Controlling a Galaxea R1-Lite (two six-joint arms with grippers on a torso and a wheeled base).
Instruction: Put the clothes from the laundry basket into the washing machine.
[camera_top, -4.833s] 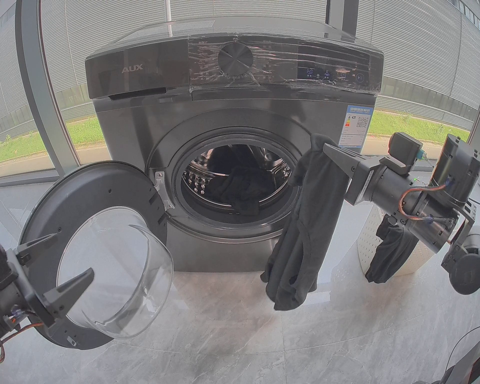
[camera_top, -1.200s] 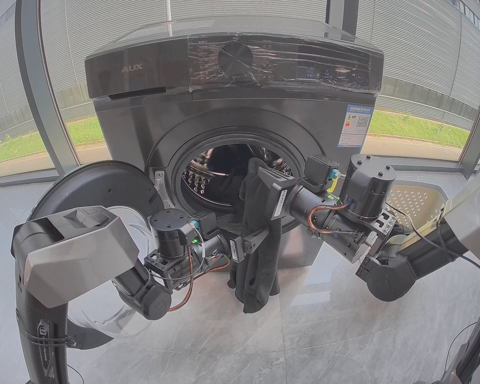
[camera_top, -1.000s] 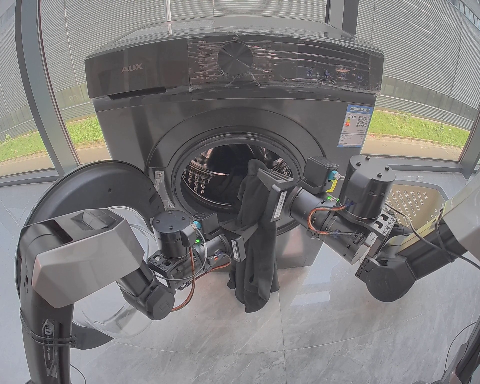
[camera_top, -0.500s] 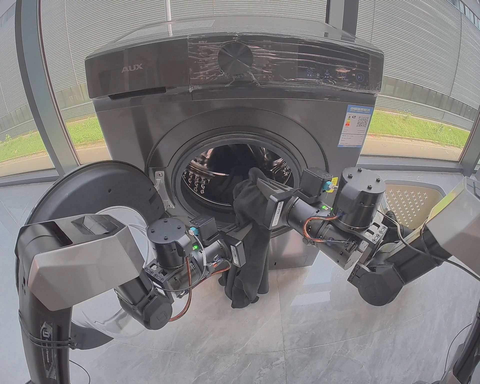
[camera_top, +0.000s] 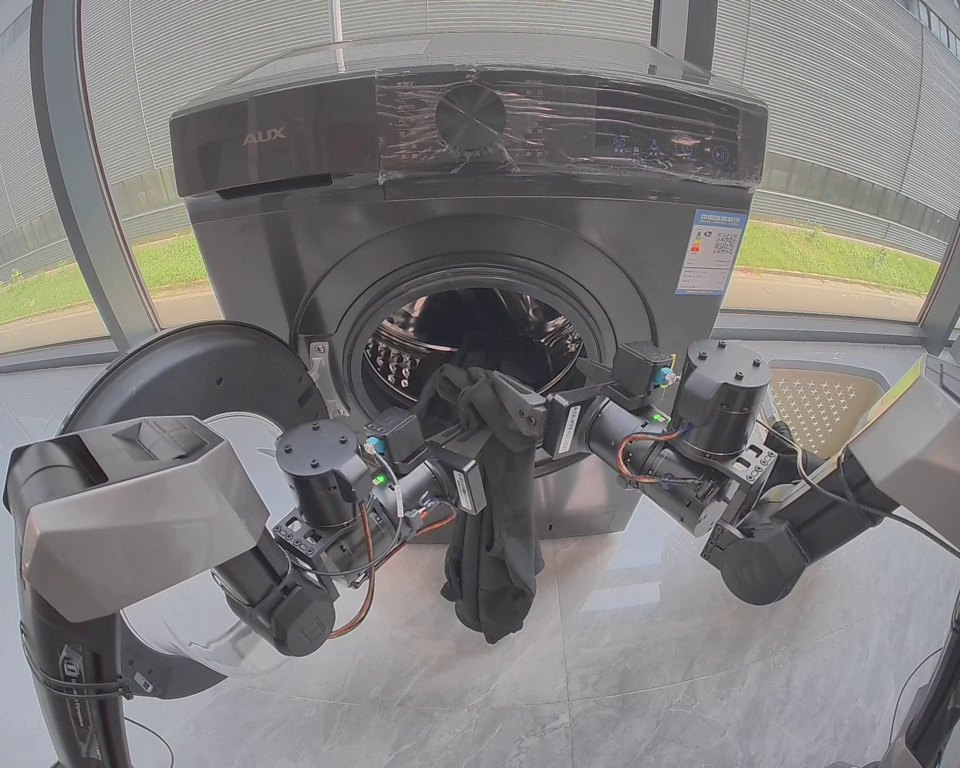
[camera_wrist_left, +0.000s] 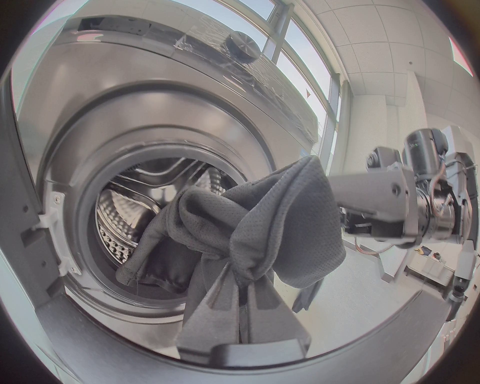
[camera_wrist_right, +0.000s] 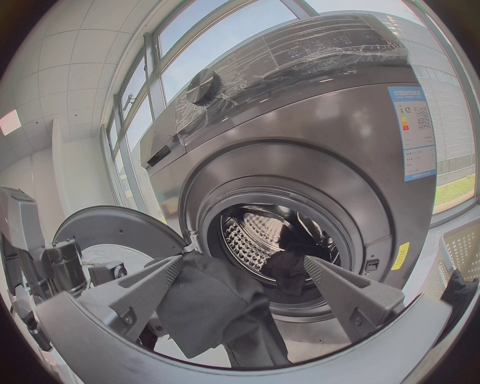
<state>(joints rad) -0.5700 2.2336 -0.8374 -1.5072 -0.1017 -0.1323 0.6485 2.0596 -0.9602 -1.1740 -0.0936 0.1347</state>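
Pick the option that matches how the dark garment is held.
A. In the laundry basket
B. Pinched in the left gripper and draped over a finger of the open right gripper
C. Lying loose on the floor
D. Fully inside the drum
B: the left gripper is shut on the dark garment, which also drapes over one finger of the spread right gripper, in front of the washing machine opening.

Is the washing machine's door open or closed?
Open. The round door stands swung wide beside the washing machine, and the shiny drum shows through the opening.
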